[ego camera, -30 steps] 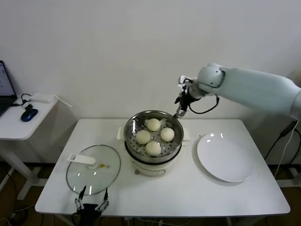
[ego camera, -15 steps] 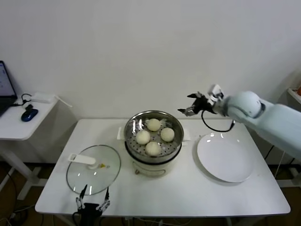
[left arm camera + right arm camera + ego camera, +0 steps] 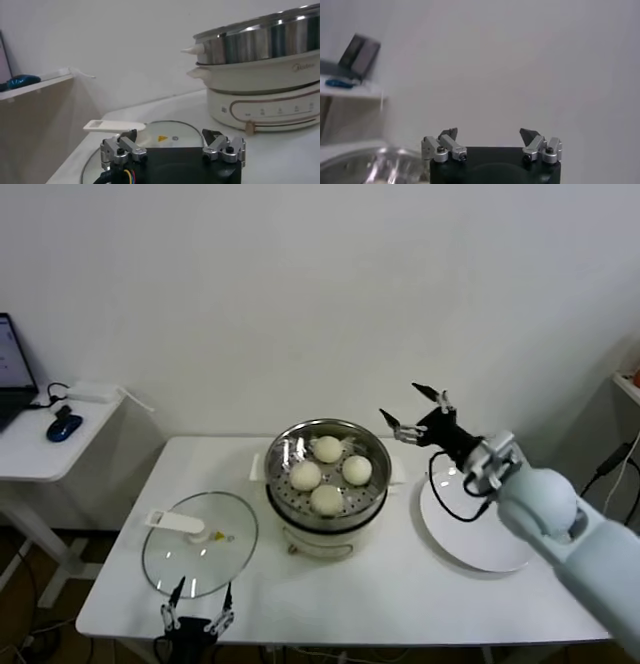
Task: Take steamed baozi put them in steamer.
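I count four steamed baozi (image 3: pixel 326 472) in the steamer (image 3: pixel 325 519), all sitting on the perforated tray, set in a loose diamond w/ small gaps between neighbours. The white plate (image 3: pixel 490 534) to the robot's right of the pot is bare, no bun on it, and I see no other buns anywhere on the table (image 3: pixel 400 594). So by my read the loading part is done; nothing is left to carry over.

R gripper (image 3: pixel 412 412) is up in the air, between the steamer's far-right rim and the plate's back edge, above table level. Its jaws are spread wide and there's nothing between them, so it's released and empty. The R wrist view agrees: both fingertips (image 3: pixel 449 134) stand well apart w/ only blank wall behind them, and a blurred bit of the pot's rim shows at the edge.

L gripper (image 3: pixel 198 616) is parked low at the near edge of the table, just at the glass lid (image 3: pixel 198 542), which lies flat to the robot's left of the steamer, white handle up. From the L wrist cam the jaws are also apart and hold nothing; lid and steamer base are visible beyond them.

What could remain, imo: only parking the R arm clear. The lid is off the pot, but the task doesn't ask for covering, so I wouldn't count that as pending.
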Action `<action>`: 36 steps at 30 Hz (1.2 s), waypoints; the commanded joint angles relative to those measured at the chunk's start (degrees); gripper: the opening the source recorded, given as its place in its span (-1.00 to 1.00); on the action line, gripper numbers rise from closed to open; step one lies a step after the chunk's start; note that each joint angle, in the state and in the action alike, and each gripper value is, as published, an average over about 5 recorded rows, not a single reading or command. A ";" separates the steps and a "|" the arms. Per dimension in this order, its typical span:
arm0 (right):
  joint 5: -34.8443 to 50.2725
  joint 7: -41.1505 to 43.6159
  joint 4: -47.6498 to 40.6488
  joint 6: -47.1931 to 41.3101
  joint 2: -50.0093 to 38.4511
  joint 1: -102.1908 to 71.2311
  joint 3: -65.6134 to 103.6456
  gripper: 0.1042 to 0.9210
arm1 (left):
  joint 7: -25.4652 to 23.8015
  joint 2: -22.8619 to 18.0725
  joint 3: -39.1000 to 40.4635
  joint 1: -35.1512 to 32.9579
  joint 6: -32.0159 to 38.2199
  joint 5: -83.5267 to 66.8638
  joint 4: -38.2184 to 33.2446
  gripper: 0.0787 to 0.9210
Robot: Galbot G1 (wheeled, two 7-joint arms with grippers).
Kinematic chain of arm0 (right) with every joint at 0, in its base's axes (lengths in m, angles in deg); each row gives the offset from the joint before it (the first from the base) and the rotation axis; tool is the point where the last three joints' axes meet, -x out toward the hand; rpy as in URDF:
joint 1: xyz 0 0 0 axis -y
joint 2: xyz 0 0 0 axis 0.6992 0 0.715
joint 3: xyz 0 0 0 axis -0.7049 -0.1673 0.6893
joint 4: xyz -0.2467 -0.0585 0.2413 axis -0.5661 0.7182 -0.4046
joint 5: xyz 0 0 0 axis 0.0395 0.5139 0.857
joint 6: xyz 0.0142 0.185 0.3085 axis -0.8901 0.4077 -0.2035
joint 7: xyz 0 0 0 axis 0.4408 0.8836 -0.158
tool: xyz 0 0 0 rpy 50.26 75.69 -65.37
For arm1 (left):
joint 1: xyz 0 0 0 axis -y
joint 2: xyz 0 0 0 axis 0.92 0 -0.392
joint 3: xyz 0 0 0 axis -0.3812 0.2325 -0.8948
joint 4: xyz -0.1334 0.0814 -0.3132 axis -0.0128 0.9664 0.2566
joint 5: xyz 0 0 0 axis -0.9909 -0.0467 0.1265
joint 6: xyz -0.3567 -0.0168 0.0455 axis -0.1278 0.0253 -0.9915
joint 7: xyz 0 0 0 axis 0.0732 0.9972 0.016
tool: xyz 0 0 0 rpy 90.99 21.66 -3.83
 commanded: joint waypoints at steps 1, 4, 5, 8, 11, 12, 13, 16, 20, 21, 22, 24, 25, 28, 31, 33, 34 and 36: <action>-20.31 -1.31 3.88 21.53 28.91 -56.58 34.06 0.76 | 0.06 -0.14 -0.01 -0.41 0.65 0.74 0.33 0.77; -22.03 -1.38 1.84 27.04 34.38 -58.91 33.01 0.76 | 0.08 -0.09 0.03 -0.64 0.83 1.01 0.35 0.77; -22.63 -1.45 1.28 28.55 35.67 -59.49 32.67 0.76 | 0.09 -0.07 0.03 -0.70 0.89 1.06 0.32 0.77; -24.41 -1.90 -0.23 32.60 38.72 -60.96 31.64 0.76 | 0.23 -0.09 -0.01 -0.89 1.10 1.09 0.10 0.77; -25.36 -2.48 -1.33 34.68 40.27 -61.90 30.45 0.76 | 0.33 -0.11 -0.03 -0.99 1.26 1.03 -0.09 0.77; -25.52 -2.67 -1.59 34.98 40.55 -62.06 30.02 0.76 | 0.34 -0.11 -0.03 -1.00 1.32 1.01 -0.10 0.77; -25.66 -2.78 -1.81 35.19 40.81 -62.15 29.65 0.76 | 0.34 -0.11 -0.03 -1.00 1.39 1.00 -0.10 0.77; -26.20 -3.20 -2.44 35.62 41.46 -61.85 28.93 0.76 | 0.34 -0.15 -0.05 -1.01 1.70 0.97 -0.06 0.77; -26.60 -3.44 -2.93 36.02 42.03 -60.90 28.53 0.76 | 0.34 -0.42 -0.17 -1.28 1.99 0.93 -0.42 0.77; -26.58 -3.45 -2.96 36.04 42.08 -60.68 28.47 0.76 | 0.34 -0.49 -0.21 -1.38 2.06 0.91 -0.57 0.77; -26.55 -3.47 -3.00 36.07 42.09 -60.45 28.40 0.76 | 0.34 -0.57 -0.25 -1.49 2.14 0.90 -0.71 0.77; -26.49 -3.50 -3.13 36.08 42.05 -60.02 28.29 0.76 | 0.34 -0.70 -0.31 -1.64 2.28 0.90 -0.83 0.77; -26.49 -3.50 -3.21 36.08 42.02 -59.82 28.20 0.76 | 0.34 -0.75 -0.33 -1.71 2.35 0.91 -0.84 0.77; -26.49 -3.49 -3.32 36.01 41.94 -59.38 27.91 0.76 | 0.33 -0.85 -0.35 -1.89 2.58 0.94 -0.79 0.77; -26.49 -3.46 -3.20 35.86 41.93 -59.05 27.74 0.76 | 0.32 -0.94 -0.39 -1.95 2.72 0.93 -0.80 0.77; -26.50 -3.41 -3.05 35.78 41.94 -58.86 27.71 0.76 | 0.31 -0.99 -0.42 -1.93 2.76 0.92 -0.85 0.77; -26.51 -3.38 -2.96 35.72 41.94 -58.78 27.69 0.76 | 0.30 -1.00 -0.44 -1.91 2.77 0.91 -0.88 0.77; -26.55 -3.30 -2.77 35.59 41.94 -58.67 27.59 0.76 | 0.29 -0.98 -0.47 -1.86 2.77 0.87 -0.95 0.77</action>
